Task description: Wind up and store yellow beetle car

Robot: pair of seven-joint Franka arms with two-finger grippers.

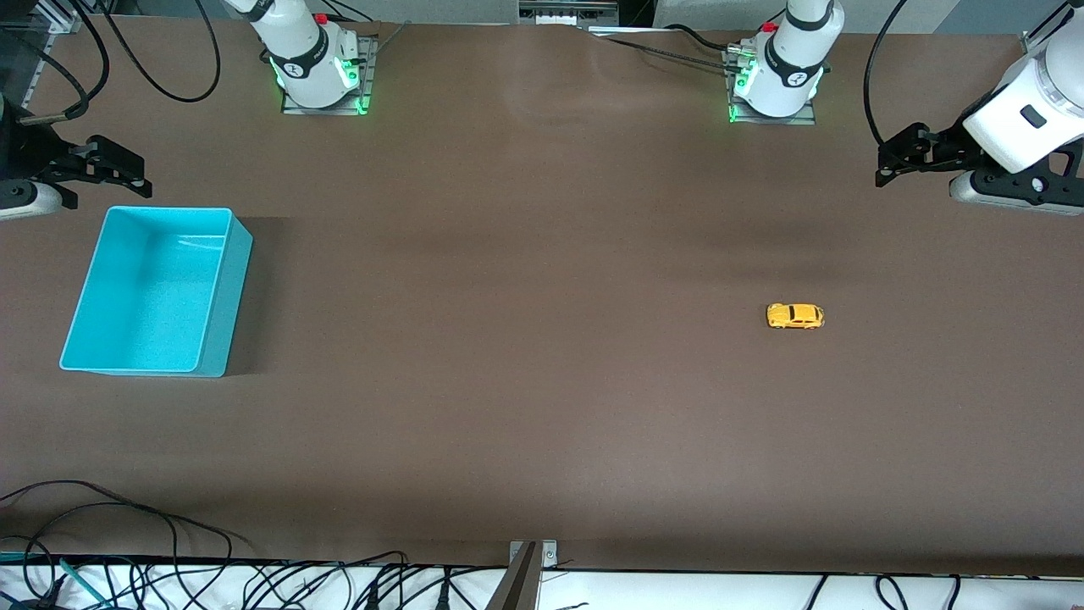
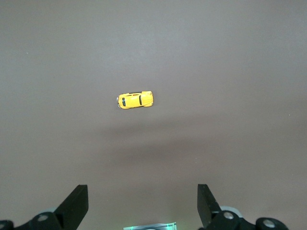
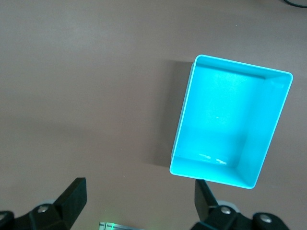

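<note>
The yellow beetle car (image 1: 794,316) stands on its wheels on the brown table toward the left arm's end, and it also shows in the left wrist view (image 2: 135,100). The empty turquoise bin (image 1: 227,296) sits toward the right arm's end and fills part of the right wrist view (image 3: 230,120). My left gripper (image 1: 893,161) is open and empty, held in the air over the table. My right gripper (image 1: 135,174) is open and empty, up in the air beside the bin (image 3: 139,194).
The two arm bases (image 1: 320,80) (image 1: 775,85) with green lights stand along the table edge farthest from the front camera. Cables (image 1: 254,585) and a metal bracket (image 1: 529,568) lie along the edge nearest to it.
</note>
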